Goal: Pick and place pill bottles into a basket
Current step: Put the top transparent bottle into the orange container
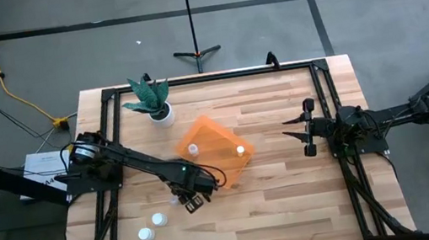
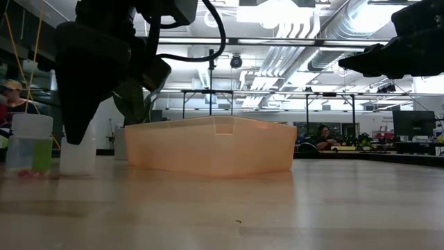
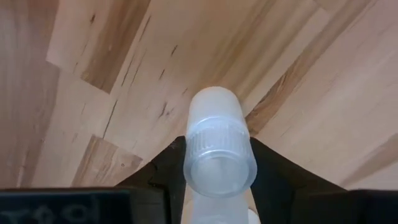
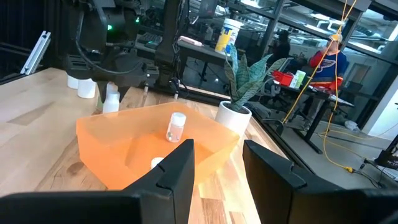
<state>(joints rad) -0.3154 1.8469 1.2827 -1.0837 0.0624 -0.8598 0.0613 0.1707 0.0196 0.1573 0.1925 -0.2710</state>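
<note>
My left gripper (image 1: 184,199) stands over a small white pill bottle (image 3: 216,140) on the table, just near of the orange basket (image 1: 215,150), and is shut on it. The bottle also shows in the low view (image 2: 78,158). The basket rests flat on the table and holds two bottles, one upright (image 1: 193,149) and one near its right corner (image 1: 240,151). Two more bottles (image 1: 159,219) (image 1: 145,233) stand on the table, near and left of my left gripper. My right gripper (image 1: 291,128) is open and empty, held above the table right of the basket. My left gripper pinches the pill bottle between its two fingers (image 3: 166,169), which lie against opposite sides of the bottle's ribbed cap (image 3: 217,134). The fingers come from above, pointing down. The bottle is upright, and its base (image 2: 78,171) appears to rest on the table.
A white pot with a green plant (image 1: 157,103) stands at the far left, behind the basket. Bare wood lies between the basket and my right gripper and along the near edge. A black frame (image 1: 106,136) runs round the table's sides.
</note>
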